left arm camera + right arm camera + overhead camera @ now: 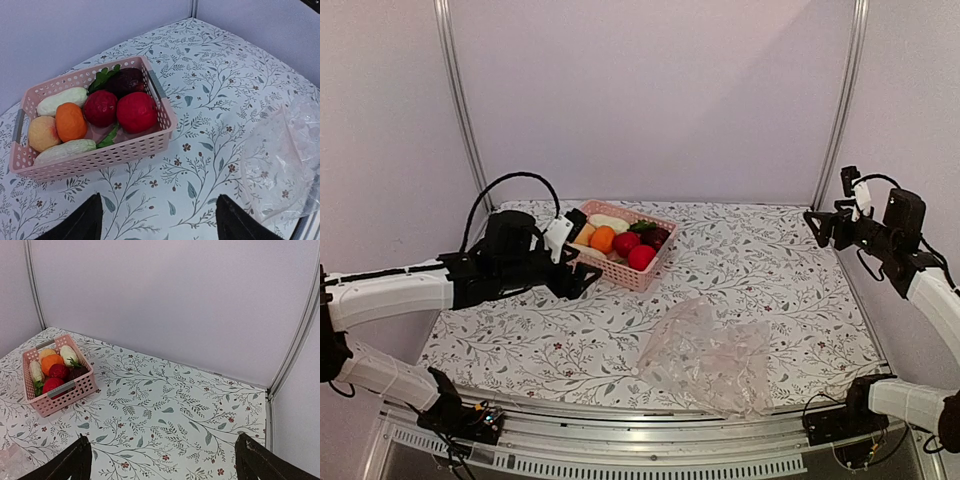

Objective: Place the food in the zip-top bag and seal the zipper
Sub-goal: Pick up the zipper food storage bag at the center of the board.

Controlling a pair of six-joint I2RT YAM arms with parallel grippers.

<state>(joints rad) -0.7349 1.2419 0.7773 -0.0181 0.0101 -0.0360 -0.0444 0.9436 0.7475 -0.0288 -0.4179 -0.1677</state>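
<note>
Floral table [770, 260] open between pink basket [638, 279] and zip-top bag [710, 355] at near edge, left and right jaws apart

From my station I saw a table [775, 265] spread with a white cloth [235, 75] printed with grey-green leafy sprigs and small dark red flowers. Plain pale lilac wall panels [650, 90] closed it in at the back and along both sides, coming straight down to the cloth. Two slim silver metal posts stood at the rear corners, the left post [460, 100] and the right post [841, 100], and in the overhead view they splayed slightly outward toward the top. A ribbed aluminium rail [640, 442] ran along the table's near edge. The light was soft and even with a faint violet cast, and shadows on the cloth were weak.
</note>
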